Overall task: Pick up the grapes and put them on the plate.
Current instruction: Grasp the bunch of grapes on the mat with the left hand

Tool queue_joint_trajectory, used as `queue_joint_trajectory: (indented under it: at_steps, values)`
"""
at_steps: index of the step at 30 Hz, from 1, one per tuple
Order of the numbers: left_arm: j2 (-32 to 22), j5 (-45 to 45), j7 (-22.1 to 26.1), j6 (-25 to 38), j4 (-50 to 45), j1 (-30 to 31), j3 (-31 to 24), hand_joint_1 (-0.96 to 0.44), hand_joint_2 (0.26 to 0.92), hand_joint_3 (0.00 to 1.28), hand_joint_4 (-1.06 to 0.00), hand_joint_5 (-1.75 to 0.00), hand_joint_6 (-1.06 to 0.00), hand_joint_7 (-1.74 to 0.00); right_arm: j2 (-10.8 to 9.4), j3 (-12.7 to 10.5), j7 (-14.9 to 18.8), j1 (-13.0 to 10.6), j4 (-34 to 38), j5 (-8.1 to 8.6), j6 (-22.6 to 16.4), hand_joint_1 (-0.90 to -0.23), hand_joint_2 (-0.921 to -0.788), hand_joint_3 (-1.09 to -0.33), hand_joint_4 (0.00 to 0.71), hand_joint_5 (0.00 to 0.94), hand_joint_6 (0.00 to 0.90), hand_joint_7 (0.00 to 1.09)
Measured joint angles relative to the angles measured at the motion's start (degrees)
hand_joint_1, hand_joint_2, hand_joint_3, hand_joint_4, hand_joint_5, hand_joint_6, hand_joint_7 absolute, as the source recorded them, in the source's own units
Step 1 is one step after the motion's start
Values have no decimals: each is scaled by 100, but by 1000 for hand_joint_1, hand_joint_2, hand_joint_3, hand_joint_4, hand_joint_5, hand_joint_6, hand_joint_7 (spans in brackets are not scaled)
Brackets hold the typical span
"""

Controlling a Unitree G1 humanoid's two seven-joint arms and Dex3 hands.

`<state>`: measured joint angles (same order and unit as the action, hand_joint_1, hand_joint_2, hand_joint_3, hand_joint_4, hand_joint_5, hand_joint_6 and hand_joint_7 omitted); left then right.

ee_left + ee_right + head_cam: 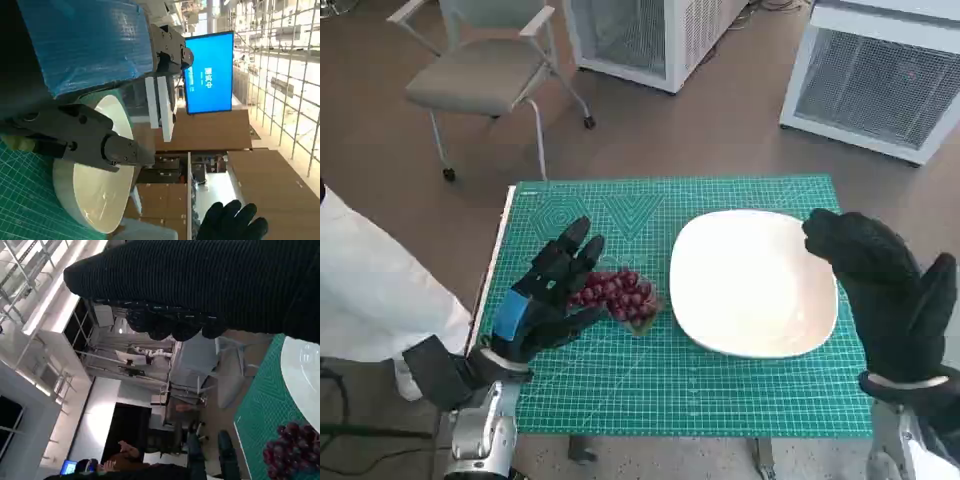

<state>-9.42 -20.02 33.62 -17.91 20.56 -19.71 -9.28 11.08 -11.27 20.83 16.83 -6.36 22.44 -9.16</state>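
A bunch of dark red grapes [617, 295] lies on the green cutting mat [670, 380], just left of the white plate [752, 284]. My left hand [546, 295] hovers beside the bunch on its left, fingers spread and reaching over its near and far sides, not closed on it. My right hand [886, 292] hovers at the plate's right rim, fingers apart and empty. The grapes [292, 450] and the plate [304, 371] also show in the right wrist view. In the left wrist view the plate [97, 192] sits behind my left fingers [80, 135]; my right hand [234, 221] shows beyond it.
A grey chair [485, 72] stands on the floor beyond the table's far left. Two white units [655, 35] [880, 80] stand behind the table. A person's white trouser leg is at the left edge, close to my left arm.
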Motion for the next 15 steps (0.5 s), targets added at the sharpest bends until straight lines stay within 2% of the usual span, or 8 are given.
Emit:
queue_joint_trajectory:
  at_steps: [15]
  values:
    - [-43,-1,21,1,34,-22,29,-137,921,60,-204,-2,-249,-9,-1,2,-1,4,33,-9,-73,-433,-921,-632,417,651,171,960]
